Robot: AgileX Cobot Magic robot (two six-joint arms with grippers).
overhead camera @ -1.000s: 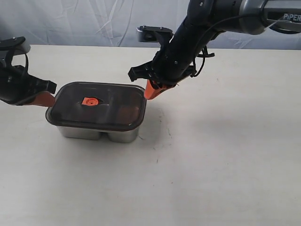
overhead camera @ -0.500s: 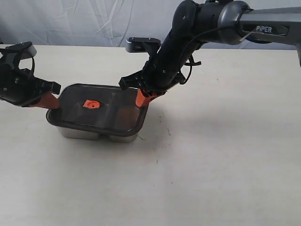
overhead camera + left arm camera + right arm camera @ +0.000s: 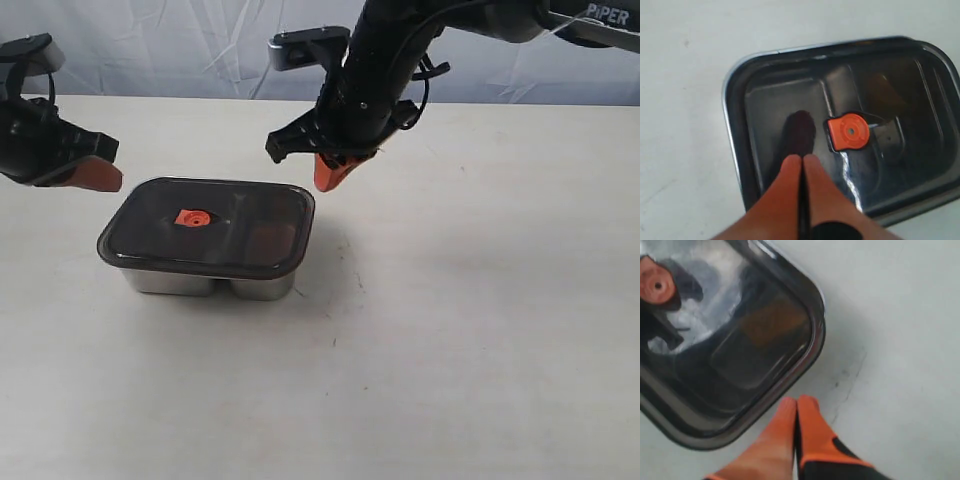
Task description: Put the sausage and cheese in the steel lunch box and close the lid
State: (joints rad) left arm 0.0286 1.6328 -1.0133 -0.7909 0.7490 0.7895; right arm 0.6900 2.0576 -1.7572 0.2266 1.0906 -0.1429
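The steel lunch box (image 3: pixel 205 281) stands left of the middle with the dark lid (image 3: pixel 240 228) lying flat on it, orange valve tab (image 3: pixel 192 216) up. A brownish-yellow patch, the cheese (image 3: pixel 771 320), shows dimly through the lid at its right end. The sausage is not clearly visible under the lid. My left gripper (image 3: pixel 104 177) hangs shut and empty above the box's left end, its tips (image 3: pixel 803 159) well clear of the lid (image 3: pixel 910 130). My right gripper (image 3: pixel 328 180) is shut and empty, raised just past the box's right rim (image 3: pixel 818 345).
A pale bare tabletop (image 3: pixel 470 330) spreads around the box. A wrinkled grey-white backdrop (image 3: pixel 180 50) runs along the far edge. The right arm (image 3: pixel 385 70) reaches in from the upper right above the table.
Both grippers have lifted up and away from the lid's two ends, where they were pressing down half a second ago. The lid now sits level on the box.
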